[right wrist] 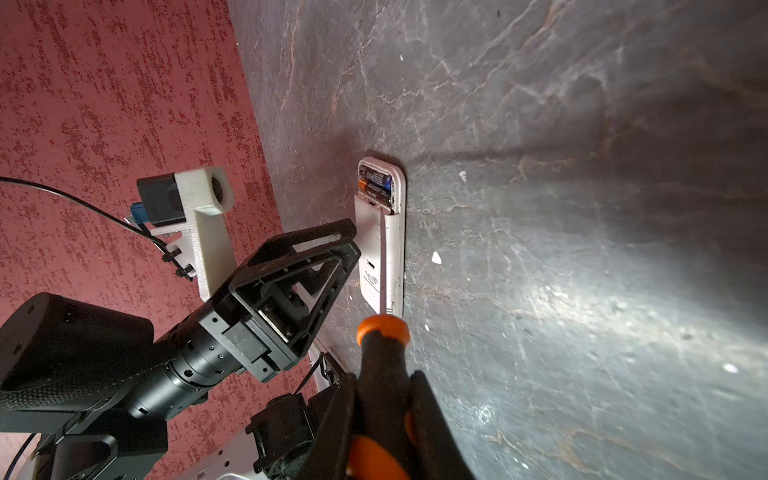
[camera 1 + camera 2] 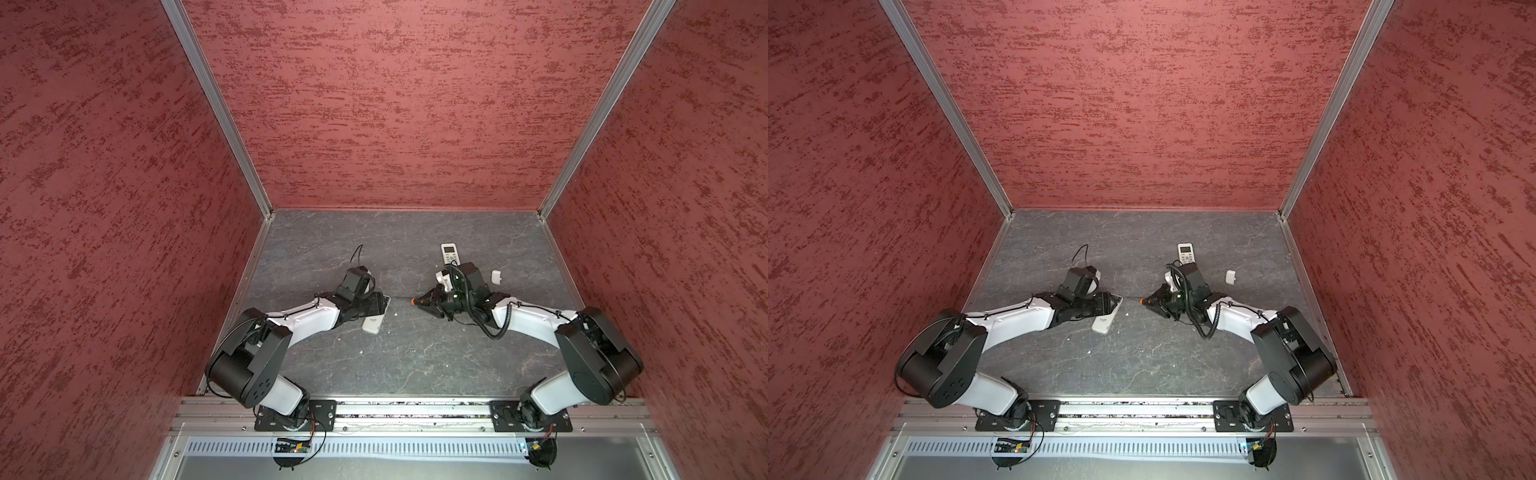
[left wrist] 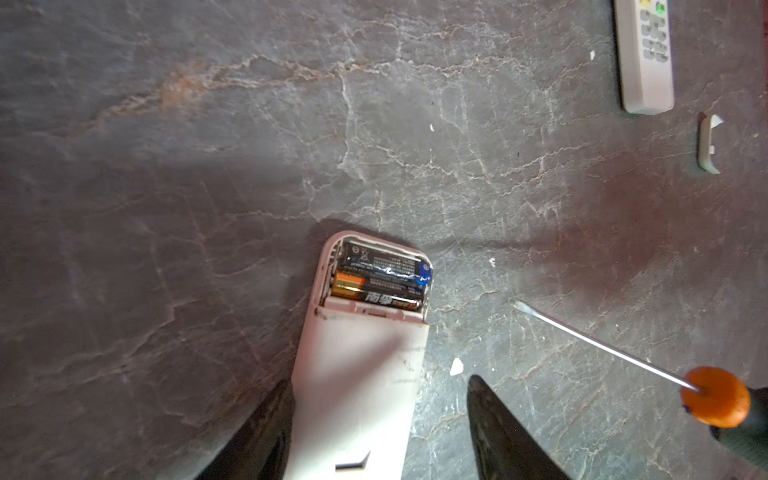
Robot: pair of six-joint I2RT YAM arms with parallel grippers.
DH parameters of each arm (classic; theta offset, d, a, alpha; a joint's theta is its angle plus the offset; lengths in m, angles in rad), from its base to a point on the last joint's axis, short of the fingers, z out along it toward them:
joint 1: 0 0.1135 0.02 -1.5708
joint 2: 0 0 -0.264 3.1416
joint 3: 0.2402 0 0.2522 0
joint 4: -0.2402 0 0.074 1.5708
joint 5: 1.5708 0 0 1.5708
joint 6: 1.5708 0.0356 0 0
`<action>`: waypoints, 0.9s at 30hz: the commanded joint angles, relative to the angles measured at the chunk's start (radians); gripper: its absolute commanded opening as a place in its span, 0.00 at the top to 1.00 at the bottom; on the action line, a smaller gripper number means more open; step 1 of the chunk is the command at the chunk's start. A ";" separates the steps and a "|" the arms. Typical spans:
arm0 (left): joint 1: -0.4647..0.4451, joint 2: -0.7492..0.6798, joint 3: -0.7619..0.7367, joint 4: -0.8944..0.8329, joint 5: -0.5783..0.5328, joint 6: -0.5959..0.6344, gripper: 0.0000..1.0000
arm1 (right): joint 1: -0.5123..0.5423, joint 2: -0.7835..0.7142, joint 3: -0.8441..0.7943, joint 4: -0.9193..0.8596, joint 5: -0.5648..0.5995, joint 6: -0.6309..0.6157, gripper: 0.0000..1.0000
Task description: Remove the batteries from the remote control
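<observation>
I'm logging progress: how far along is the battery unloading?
Done: the remote is uncovered at its battery end, and a white cover lies apart on the table. In hand: the right gripper grips the screwdriver, its tip short of the remote; the open left gripper straddles the remote. Left: both batteries sit inside.
</observation>
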 commanded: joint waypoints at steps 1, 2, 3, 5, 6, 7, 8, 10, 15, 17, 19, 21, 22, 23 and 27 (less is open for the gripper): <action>-0.040 0.016 0.030 -0.095 -0.063 0.047 0.34 | 0.007 0.005 0.020 0.038 0.000 0.020 1.00; -0.048 0.017 0.034 -0.114 -0.080 0.052 0.34 | 0.006 0.006 0.022 0.037 0.000 0.017 1.00; -0.053 0.020 0.038 -0.127 -0.095 0.056 0.34 | 0.007 0.006 0.026 0.037 0.000 0.016 1.00; -0.062 0.031 0.043 -0.139 -0.112 0.063 0.34 | 0.007 0.007 0.027 0.038 0.001 0.013 1.00; -0.067 0.039 0.045 -0.141 -0.118 0.066 0.34 | 0.008 0.007 0.027 0.038 0.001 0.013 1.00; -0.073 0.047 0.051 -0.146 -0.124 0.071 0.34 | 0.007 0.007 0.026 0.038 0.001 0.011 1.00; -0.082 0.054 0.056 -0.151 -0.133 0.075 0.34 | 0.007 0.007 0.025 0.037 0.002 0.010 1.00; -0.101 0.071 0.071 -0.164 -0.151 0.086 0.34 | 0.007 0.005 0.022 0.035 0.005 0.009 1.00; -0.130 0.104 0.083 -0.177 -0.185 0.101 0.38 | 0.008 0.005 0.015 0.044 0.011 0.014 1.00; -0.140 0.107 0.076 -0.167 -0.185 0.112 0.41 | 0.007 0.004 0.014 0.045 0.014 0.019 1.00; -0.150 0.111 0.074 -0.160 -0.180 0.129 0.46 | 0.007 0.000 0.015 0.039 0.019 0.022 1.00; -0.161 0.114 0.067 -0.146 -0.177 0.142 0.49 | 0.007 -0.006 0.016 0.022 0.026 0.021 1.00; -0.165 0.117 0.065 -0.136 -0.171 0.150 0.50 | 0.007 -0.008 0.017 0.013 0.030 0.020 1.00; -0.170 0.120 0.063 -0.130 -0.167 0.157 0.50 | 0.007 -0.012 0.018 0.005 0.032 0.018 1.00; -0.200 0.135 0.060 -0.106 -0.156 0.195 0.49 | 0.007 -0.023 0.019 -0.033 0.042 0.018 1.00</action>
